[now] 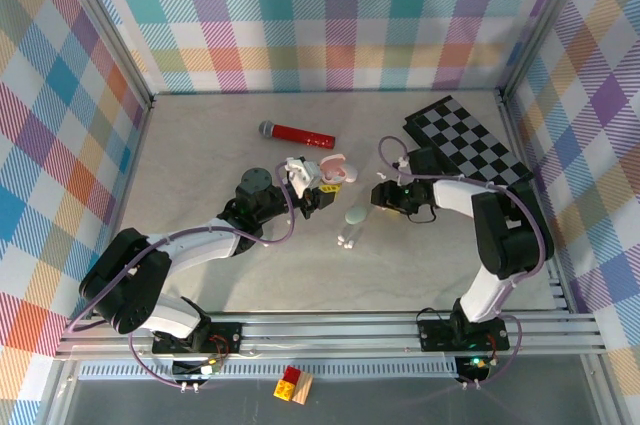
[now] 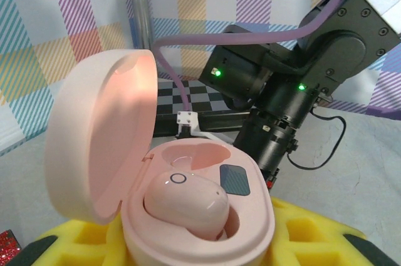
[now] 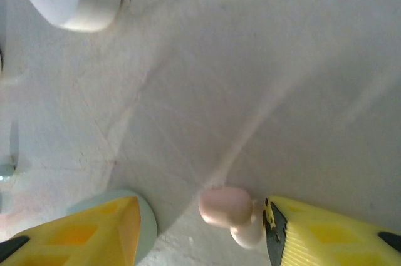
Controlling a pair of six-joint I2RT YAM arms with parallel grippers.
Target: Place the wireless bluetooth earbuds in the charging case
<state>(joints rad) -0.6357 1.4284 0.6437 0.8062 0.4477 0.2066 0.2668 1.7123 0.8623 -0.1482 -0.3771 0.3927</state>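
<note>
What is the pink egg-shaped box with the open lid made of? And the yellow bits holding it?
The pink oval charging case looks like smooth hard plastic, with a soft sheen: light glows off its lid. The yellow finger pads look like matte foam or soft rubber, with moulded hollows; I can't tell which.
</note>
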